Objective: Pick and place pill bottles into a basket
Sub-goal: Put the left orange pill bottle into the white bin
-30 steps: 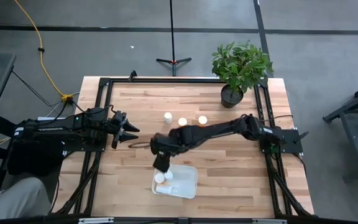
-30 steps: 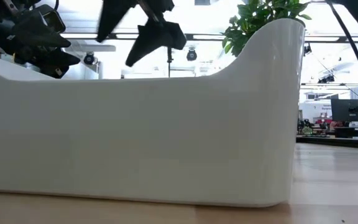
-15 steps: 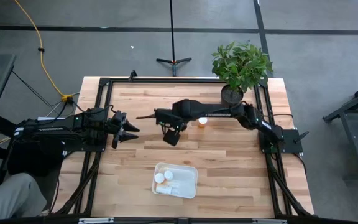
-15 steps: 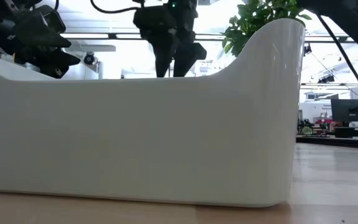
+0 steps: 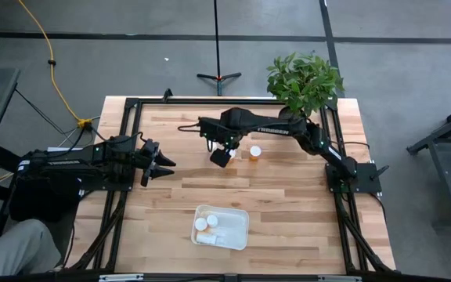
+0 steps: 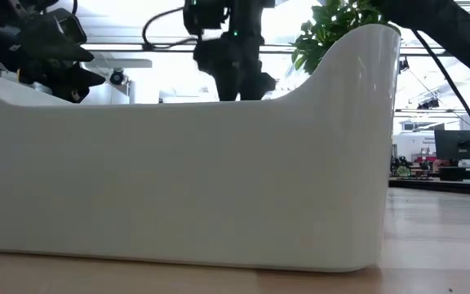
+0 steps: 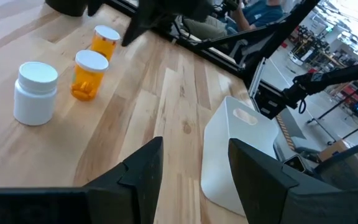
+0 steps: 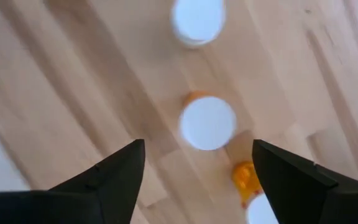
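Wooden table (image 5: 288, 196): right gripper (image 8: 197, 168), fingers spread and empty, is best centred over the bottle (image 8: 207, 122) at 12 o'clock before descending.

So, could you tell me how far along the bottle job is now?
Done: bottles lie in the basket; two caps show clearly. In hand: the right claw, open and empty, hovers over the middle bottle of the row. Left: three bottles on the table. The left claw waits open at the left.

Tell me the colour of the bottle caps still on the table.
White, on all three bottles; clearest in the left wrist view.
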